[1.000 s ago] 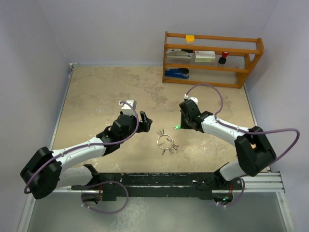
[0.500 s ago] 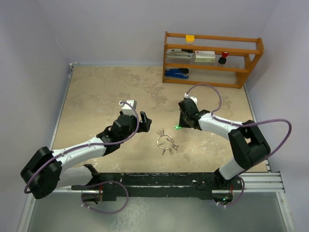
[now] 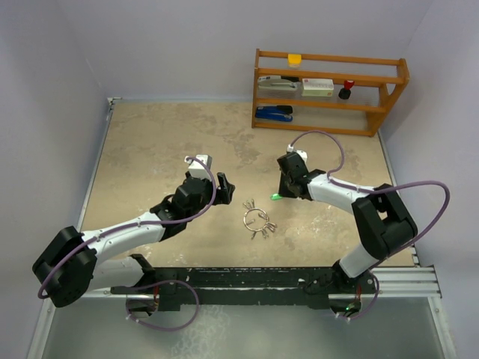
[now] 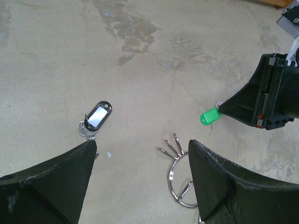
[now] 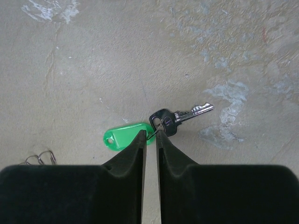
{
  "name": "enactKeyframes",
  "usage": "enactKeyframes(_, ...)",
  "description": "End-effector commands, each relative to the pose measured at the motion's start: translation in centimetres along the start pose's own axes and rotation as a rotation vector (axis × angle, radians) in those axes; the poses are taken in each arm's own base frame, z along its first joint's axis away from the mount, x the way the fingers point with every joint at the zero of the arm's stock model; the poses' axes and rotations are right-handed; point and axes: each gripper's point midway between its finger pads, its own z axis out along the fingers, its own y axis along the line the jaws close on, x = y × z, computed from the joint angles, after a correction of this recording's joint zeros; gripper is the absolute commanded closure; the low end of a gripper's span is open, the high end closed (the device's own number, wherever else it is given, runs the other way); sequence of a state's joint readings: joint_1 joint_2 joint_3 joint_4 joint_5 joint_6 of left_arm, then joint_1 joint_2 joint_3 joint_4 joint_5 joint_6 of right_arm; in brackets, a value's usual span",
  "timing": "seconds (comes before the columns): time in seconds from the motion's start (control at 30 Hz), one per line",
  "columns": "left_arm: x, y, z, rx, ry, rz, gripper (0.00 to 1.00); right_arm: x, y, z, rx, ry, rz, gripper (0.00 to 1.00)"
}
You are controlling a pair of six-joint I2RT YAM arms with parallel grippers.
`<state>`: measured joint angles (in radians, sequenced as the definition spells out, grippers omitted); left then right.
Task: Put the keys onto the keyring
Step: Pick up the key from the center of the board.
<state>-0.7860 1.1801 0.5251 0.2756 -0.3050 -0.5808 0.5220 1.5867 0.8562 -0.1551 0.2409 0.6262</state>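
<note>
The keyring (image 3: 254, 218) lies flat on the table with several small silver keys (image 4: 171, 144) fanned off it. A black-headed key (image 5: 180, 116) joined by a thin wire loop to a green tag (image 5: 122, 135) lies up and to the right of the ring. My right gripper (image 5: 150, 133) points down at that loop, jaws nearly together with only a narrow slit. The loop sits in the slit; whether it is pinched I cannot tell. My left gripper (image 4: 142, 149) hovers open just left of the keyring (image 4: 180, 179). Another key with a black tag (image 4: 98, 115) lies ahead of its left finger.
A wooden shelf (image 3: 329, 90) stands at the back right, holding a stapler, a box and small items. The right arm's cable loops out toward the table's right edge.
My right gripper's jaws have narrowed around the loop by the green tag. The right arm's elbow has shifted a little. The left arm has hardly moved.
</note>
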Motion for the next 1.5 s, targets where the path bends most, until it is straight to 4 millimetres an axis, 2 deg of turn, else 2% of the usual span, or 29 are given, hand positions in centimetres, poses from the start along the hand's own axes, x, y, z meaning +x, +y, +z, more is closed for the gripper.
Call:
enactKeyframes(0.0, -1.2, -0.4, 0.1, 0.007, -0.048, 0.011, 0.23, -1.4, 0.5, 0.0, 0.000, -0.023, 0.030, 0.84)
enactKeyframes(0.13, -1.2, -0.4, 0.2, 0.005, -0.047, 0.012, 0.23, -1.2, 0.2, 0.1, 0.012, -0.014, 0.033, 0.88)
enactKeyframes(0.23, -1.1, -0.4, 0.2, 0.007, -0.045, 0.013, 0.23, -1.5, -0.1, -0.1, 0.025, -0.029, 0.039, 0.95)
enactKeyframes(0.4, -1.1, -0.4, 0.2, 0.008, -0.045, 0.013, 0.23, -2.5, -0.4, -0.7, 0.037, -0.070, 0.036, 1.00)
enactKeyframes(0.63, -0.9, -1.0, -0.1, 0.051, -0.036, 0.023, 0.24, -5.9, -0.8, -3.3, 0.028, -0.231, -0.055, 1.00)
enactKeyframes(0.83, 0.1, -1.7, -1.5, 0.134, -0.026, 0.002, 0.25, -6.5, -0.9, -5.8, -0.004, -0.290, -0.130, 1.00)
enactKeyframes(0.97, 1.9, -2.0, -2.1, 0.167, 0.014, 0.019, 0.29, -6.1, -1.0, -6.9, -0.021, -0.291, -0.149, 1.00)
enactKeyframes(1.2, 4.5, -4.2, -2.6, 0.249, 0.062, 0.118, 0.44, -5.2, -0.9, -7.6, -0.059, -0.284, -0.170, 1.00)
enactKeyframes(1.37, 6.7, -5.3, -1.6, 0.296, 0.116, 0.204, 0.69, -4.7, -0.7, -7.7, -0.087, -0.279, -0.174, 1.00)
enactKeyframes(1.47, 7.7, -5.7, -1.0, 0.323, 0.140, 0.254, 0.80, -4.4, -0.9, -7.8, -0.089, -0.278, -0.176, 1.00)
